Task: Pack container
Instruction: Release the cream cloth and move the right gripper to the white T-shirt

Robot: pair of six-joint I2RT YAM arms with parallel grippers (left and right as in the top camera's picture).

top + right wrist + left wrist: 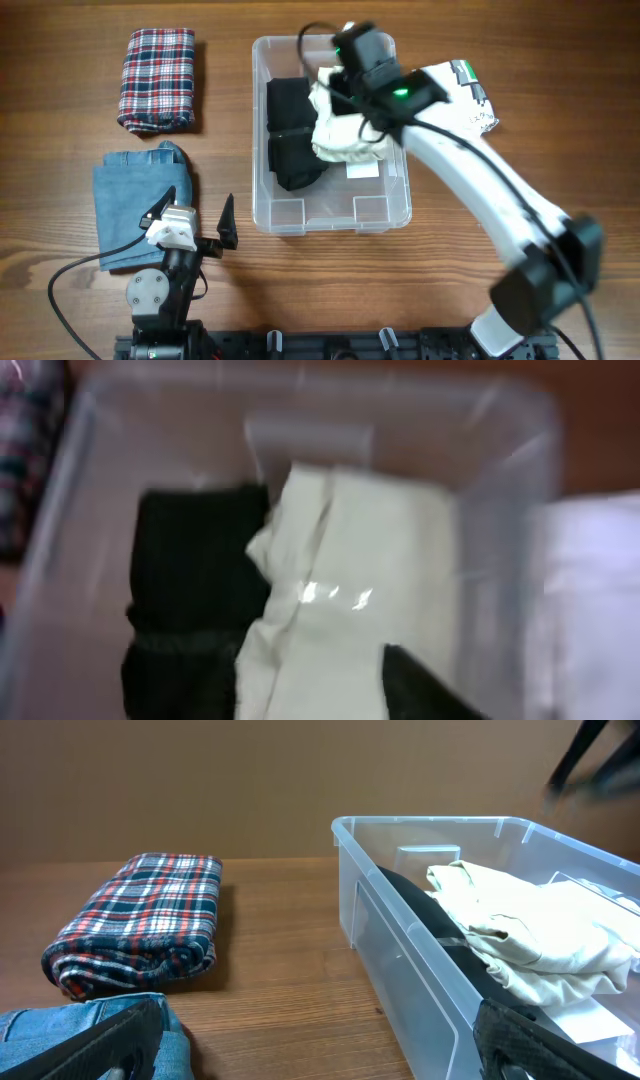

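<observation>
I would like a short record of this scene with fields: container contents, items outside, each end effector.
container: clear, mid-table
inside: black garment left, cream garment right
outside: plaid cloth and denim cloth, left of container
left end effector: open, empty, near denim cloth
right end effector: over cream garment, state unclear

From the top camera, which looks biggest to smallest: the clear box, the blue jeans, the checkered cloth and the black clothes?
1. clear box
2. blue jeans
3. checkered cloth
4. black clothes, though the cream cloth covers part of them, so last place is unsure.
</observation>
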